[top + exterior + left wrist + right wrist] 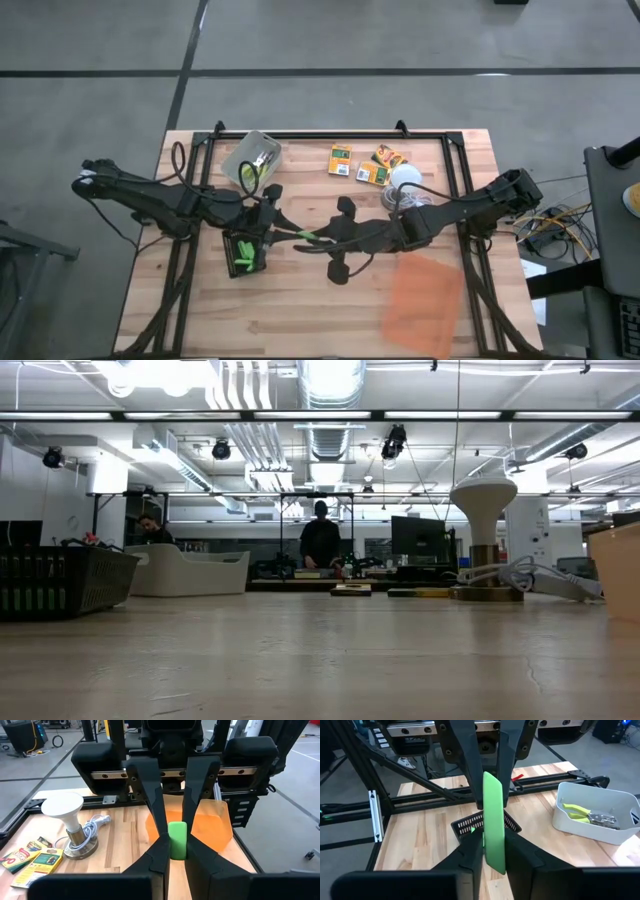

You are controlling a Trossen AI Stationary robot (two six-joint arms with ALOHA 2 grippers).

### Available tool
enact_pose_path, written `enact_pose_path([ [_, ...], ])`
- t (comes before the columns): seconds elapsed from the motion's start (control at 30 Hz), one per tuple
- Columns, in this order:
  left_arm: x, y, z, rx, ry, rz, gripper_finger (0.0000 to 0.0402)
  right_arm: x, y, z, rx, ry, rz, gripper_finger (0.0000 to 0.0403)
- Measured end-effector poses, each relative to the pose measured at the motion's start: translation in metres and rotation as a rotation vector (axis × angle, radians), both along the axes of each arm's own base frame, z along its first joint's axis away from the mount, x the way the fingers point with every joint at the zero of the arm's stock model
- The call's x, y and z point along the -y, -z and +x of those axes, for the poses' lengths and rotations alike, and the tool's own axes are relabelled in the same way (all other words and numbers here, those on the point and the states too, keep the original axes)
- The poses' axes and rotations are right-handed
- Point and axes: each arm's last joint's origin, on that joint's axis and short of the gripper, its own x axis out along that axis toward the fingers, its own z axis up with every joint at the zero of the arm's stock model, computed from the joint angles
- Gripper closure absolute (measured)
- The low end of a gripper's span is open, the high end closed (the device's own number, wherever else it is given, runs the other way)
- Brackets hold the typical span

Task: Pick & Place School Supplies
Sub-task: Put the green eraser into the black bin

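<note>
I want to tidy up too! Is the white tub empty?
Not empty. The white tub has yellow-green pliers lying inside it.

table (pixel 200 310): pale wood planks, black frame rails along its edges | orange bin (pixel 424 302): translucent, with raised walls, near the front right corner | lamp (pixel 405 181): white mushroom-shaped shade, round metal base, grey cord coiled beside it | bin (pixel 251 158): pale, rear left | tray (pixel 243 254): black, slotted | background: two people (pixel 320 540) at desks
</note>
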Motion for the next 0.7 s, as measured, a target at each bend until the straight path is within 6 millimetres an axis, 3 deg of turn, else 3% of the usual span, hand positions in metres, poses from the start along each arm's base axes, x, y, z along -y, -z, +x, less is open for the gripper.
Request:
enact_pose_path([
  [0.7, -0.0001, 0.0000, 0.0000, 0.001, 0.000, 0.002, 0.0358, 0.0000, 0.0000, 0.0000, 0.000, 0.001, 0.002, 0.0184],
])
